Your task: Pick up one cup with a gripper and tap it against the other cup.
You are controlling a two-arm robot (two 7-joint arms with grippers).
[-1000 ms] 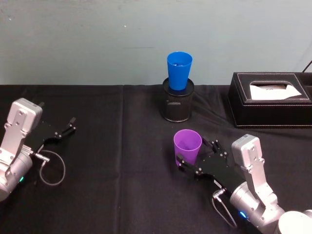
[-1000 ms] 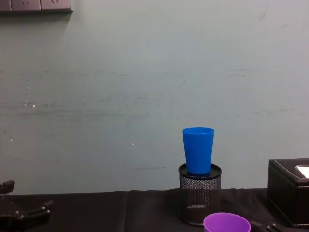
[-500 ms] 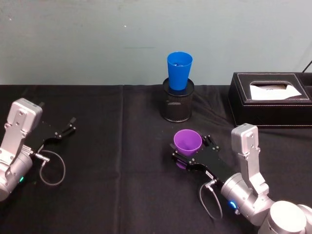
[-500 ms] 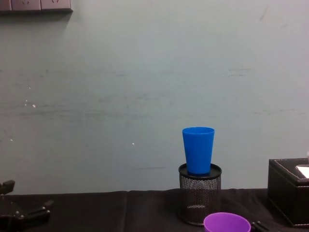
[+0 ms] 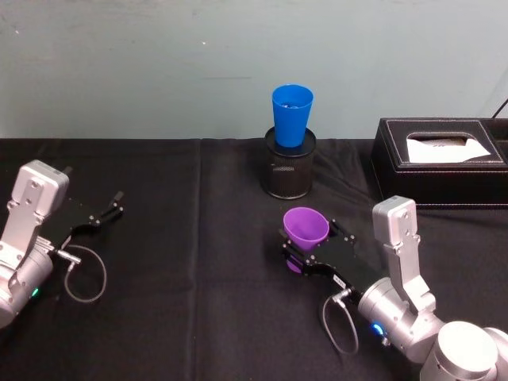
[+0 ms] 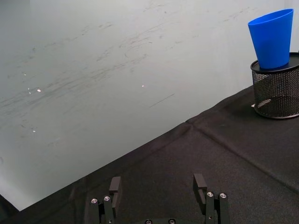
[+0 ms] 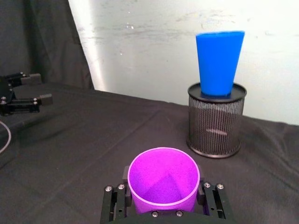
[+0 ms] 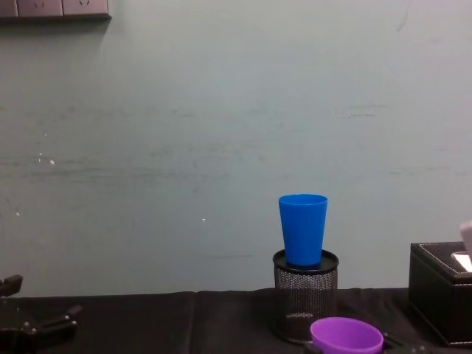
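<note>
The purple tapered plastic tumbler point(image 5: 305, 228) is smooth with a soft sheen. The bright blue tapered plastic tumbler point(image 5: 291, 115) is just as smooth and plain. The black round pen holder point(image 5: 289, 173) is fine wire mesh under a solid rim. Matt black cloth covers the counter point(image 5: 198, 270). The black rectangular box point(image 5: 439, 171) looks leather-like with pale stitching and has white paper tissue point(image 5: 446, 148) in its slot. The right tool point(image 5: 309, 240) is matt black, and its silver-grey arm point(image 5: 401, 246) has a satin, metal-like casing.

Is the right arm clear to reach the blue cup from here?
Probably yes. The right gripper holds the purple cup, and bare cloth lies between it and the blue cup, which sits raised on the mesh holder, so a lift is needed.
</note>
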